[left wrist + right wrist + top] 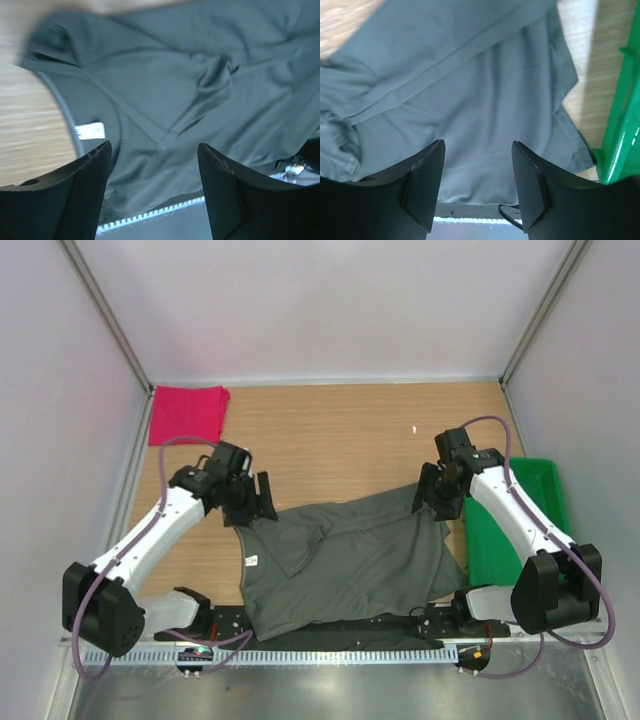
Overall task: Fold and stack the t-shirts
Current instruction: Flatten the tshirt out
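Left end effector [154,147] and right end effector [477,144] gape empty over the grey-olive t-shirt [350,560].

Wooden tabletop [330,430], pale walls [320,300], metal posts [108,315]

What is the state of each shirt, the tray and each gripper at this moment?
Grey shirt: spread on the table, creased, partly folded over.
Red shirt: folded, far left corner.
Tray: on the table, right of the grey shirt.
Left gripper: open, holding nothing.
Right gripper: open, holding nothing.

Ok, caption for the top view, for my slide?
Both pairs of jaws open over the rumpled grey t-shirt; folded red t-shirt at far left.
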`<state>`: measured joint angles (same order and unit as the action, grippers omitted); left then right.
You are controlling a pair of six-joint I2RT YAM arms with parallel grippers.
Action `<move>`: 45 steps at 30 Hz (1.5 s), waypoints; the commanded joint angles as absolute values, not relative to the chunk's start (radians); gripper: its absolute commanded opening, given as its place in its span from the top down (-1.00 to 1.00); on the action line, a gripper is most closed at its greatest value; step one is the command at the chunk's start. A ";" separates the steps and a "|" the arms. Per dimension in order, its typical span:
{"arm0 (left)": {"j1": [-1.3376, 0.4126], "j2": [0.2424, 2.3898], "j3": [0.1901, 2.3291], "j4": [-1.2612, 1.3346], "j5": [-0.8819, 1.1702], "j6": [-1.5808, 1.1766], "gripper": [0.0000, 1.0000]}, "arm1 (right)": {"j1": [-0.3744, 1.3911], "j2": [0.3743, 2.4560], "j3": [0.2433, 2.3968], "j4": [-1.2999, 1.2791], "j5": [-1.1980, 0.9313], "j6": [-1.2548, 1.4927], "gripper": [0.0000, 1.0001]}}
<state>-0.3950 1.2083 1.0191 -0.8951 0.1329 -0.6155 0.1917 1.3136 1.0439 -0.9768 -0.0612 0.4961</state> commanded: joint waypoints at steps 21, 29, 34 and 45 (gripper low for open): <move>-0.750 1.358 0.847 -0.681 0.236 -0.759 -0.07 | 0.052 1.548 1.112 -0.836 0.081 0.439 -0.15; -0.749 1.399 0.752 -0.561 0.219 -0.824 0.06 | 0.054 1.548 1.126 -0.841 0.028 0.460 -0.11; -0.750 1.376 0.719 -0.538 0.177 -0.874 0.12 | 0.054 1.534 1.114 -0.838 0.020 0.459 -0.11; -0.750 1.444 0.733 -0.584 0.152 -0.890 0.30 | 0.054 1.511 1.075 -0.828 0.017 0.456 -0.11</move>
